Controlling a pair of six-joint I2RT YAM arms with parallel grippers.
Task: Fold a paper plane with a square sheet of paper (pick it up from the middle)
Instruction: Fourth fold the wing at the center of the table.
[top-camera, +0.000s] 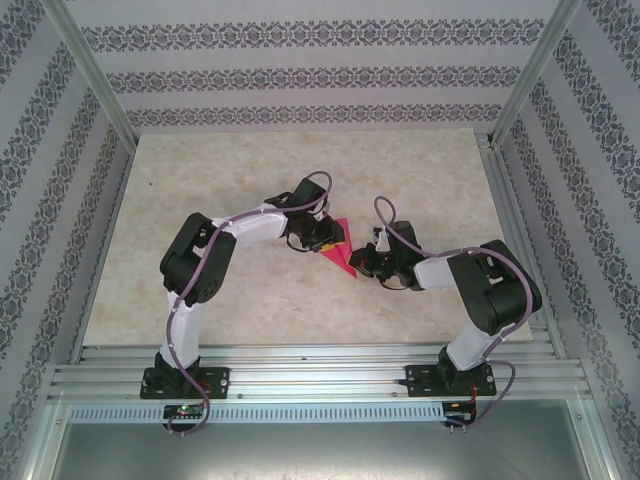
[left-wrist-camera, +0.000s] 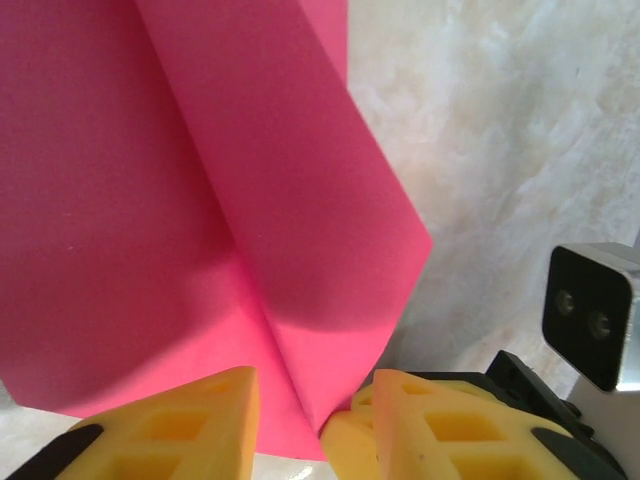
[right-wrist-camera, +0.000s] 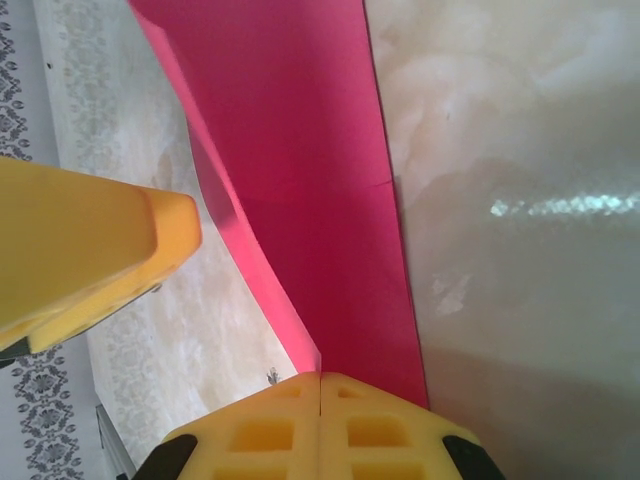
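Mid-table, between both arms: part-folded square sheet of paper (top-camera: 338, 255).
Right gripper (right-wrist-camera: 320, 385) pinched shut on one edge; left gripper (left-wrist-camera: 312, 392) half-open astride the crease, which runs away from its fingertips.

1. You can read no text, label, brand, number or sign in any view.
2. You see the pink paper (left-wrist-camera: 150, 200) plain and unprinted.
3. You see the walls (top-camera: 300, 35) carrying only a repeating ornamental pattern.
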